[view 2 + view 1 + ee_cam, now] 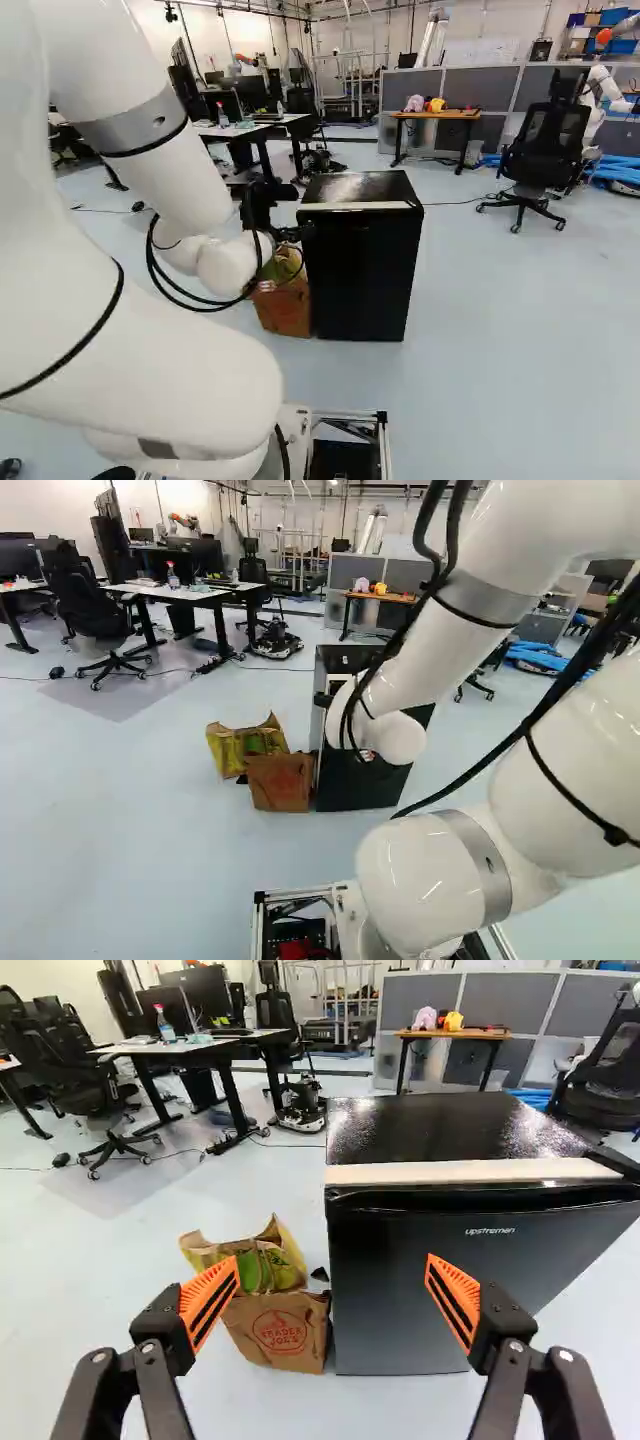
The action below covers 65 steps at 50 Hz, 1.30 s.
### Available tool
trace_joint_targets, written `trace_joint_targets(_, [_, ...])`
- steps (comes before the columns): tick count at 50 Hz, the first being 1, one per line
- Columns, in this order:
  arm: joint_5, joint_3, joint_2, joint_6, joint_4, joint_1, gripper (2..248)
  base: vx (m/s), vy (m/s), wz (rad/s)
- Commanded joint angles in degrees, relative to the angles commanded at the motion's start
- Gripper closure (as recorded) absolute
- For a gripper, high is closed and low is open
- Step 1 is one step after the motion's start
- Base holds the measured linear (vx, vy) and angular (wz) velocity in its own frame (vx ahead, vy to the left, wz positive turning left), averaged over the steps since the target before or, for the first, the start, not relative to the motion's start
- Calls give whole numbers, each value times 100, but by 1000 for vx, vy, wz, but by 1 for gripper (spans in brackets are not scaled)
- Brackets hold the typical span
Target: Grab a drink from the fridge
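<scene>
Evidently empty: the gripper has its two fingers spread wide, orange pads angled well apart, nothing held between them and, as far as the wrist view shows, nothing touching either. Black mini fridge just ahead, offset to the right of the jaws' centre line; the right finger stands in front of its door, the left one in front of the paper bags. Door front faces back toward the arm and looks closed. Its upper edge carries a pale strip, long axis running level and crosswise to the line of reach, with a dark recess under it. Likely the pull point. Drink itself not in sight; presumably inside, behind that door. Step in hand, by my reading: line up to get the door open, task barely begun. Next move probably wants a shift rightward, then a finger hooked at the door's edge; too low or too far left risks fouling the bags. Farther out: brown paper bag on the floor at the fridge's left, yellow-green bag just behind it.
</scene>
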Motion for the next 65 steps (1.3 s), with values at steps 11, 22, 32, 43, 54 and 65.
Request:
trace_joint_targets(11, [0, -168, -183, 0, 365, 178, 3, 0, 0, 0])
trace_joint_targets(22, [11, -187, -204, 0, 735, 236, 3, 0, 0, 0])
trace_joint_targets(32, [74, -203, -315, 0, 1053, 240, 3, 0, 0, 0])
trace_joint_targets(43, [223, -264, -556, 0, 1339, 291, 3, 0, 0, 0])
trace_joint_targets(54, [391, -385, -768, 0, 1547, 425, 3, 0, 0, 0])
trace_joint_targets(65, [561, -520, -967, 0, 1694, 576, 3, 0, 0, 0])
